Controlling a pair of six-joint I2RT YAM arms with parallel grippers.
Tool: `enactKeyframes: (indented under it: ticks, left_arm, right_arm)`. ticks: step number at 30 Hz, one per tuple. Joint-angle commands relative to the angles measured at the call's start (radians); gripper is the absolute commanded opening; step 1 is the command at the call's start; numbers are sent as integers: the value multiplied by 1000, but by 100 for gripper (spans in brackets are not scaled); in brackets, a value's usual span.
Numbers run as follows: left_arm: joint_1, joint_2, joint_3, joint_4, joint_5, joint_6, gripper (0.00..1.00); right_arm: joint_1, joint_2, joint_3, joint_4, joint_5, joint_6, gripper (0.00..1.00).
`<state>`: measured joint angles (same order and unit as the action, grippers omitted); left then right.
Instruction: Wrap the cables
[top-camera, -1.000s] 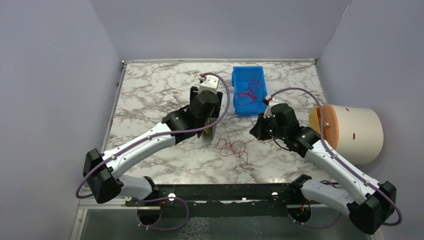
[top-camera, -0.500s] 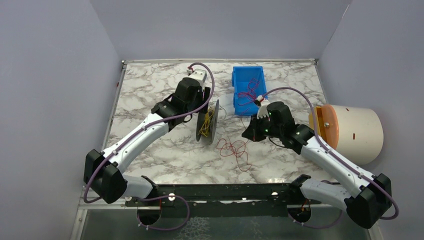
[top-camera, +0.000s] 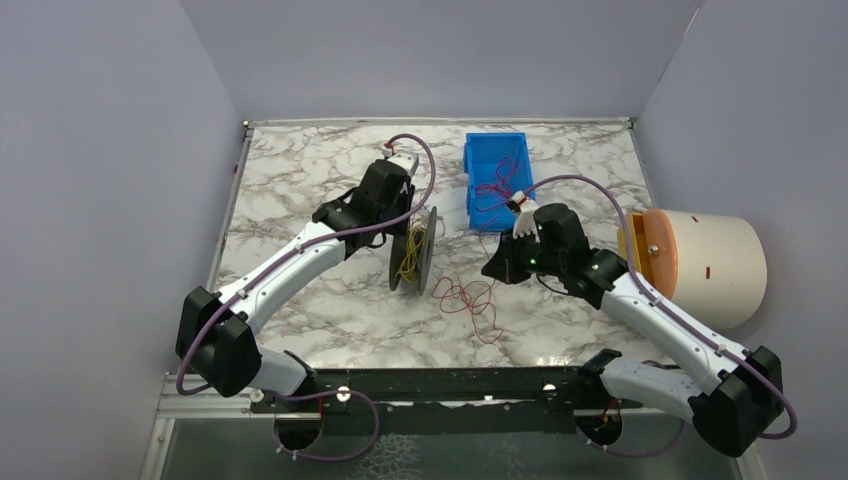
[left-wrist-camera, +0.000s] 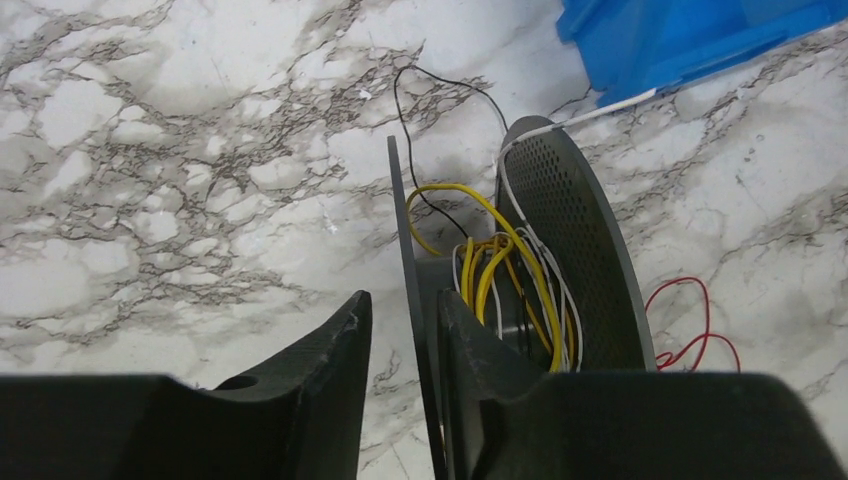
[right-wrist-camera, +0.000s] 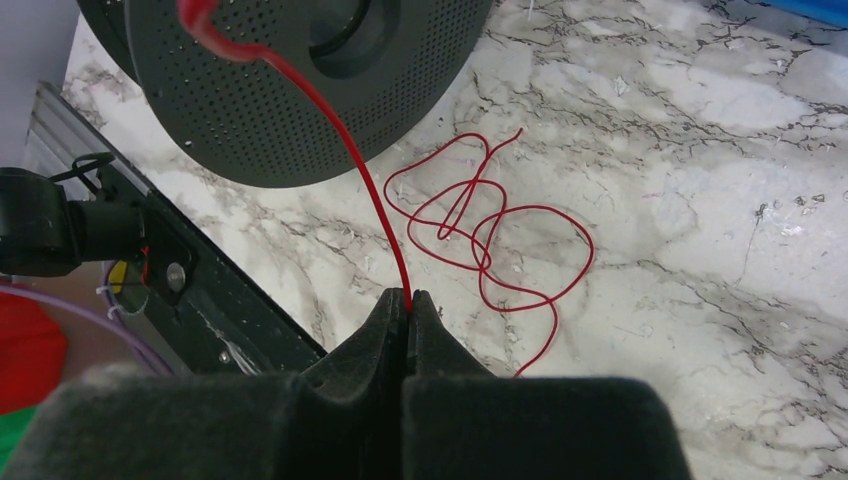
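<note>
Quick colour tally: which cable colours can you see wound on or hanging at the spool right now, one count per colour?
Yellow cable on the spool: 1
White cable: 1
Black cable: 1
Red cable, pinched by the right gripper: 1
Total: 4 colours
</note>
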<state>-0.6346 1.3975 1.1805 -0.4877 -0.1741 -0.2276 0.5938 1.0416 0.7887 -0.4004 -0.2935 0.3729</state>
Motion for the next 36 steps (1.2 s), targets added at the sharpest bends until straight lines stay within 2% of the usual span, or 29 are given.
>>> enactKeyframes:
  ticks: [1, 11, 15, 25, 36]
  left_arm:
    - [6, 3, 7, -39, -70, -7, 27]
    - [4, -9, -6, -43, -68, -65, 0]
    - [-1, -24, -3, -38, -93, -112, 0]
    - [-111, -15, 38, -15, -327, -253, 0]
    - [-173, 109, 138, 65, -326, -295, 0]
  right_arm:
    - [0, -6, -12, 37, -24, -3, 1]
    - [0, -2, -16, 46, -18, 4, 1]
    - [-1, -1, -13, 46, -9, 3, 1]
    - [0, -9, 2, 38, 26, -2, 1]
    - [0, -125, 8, -40, 101, -7, 1]
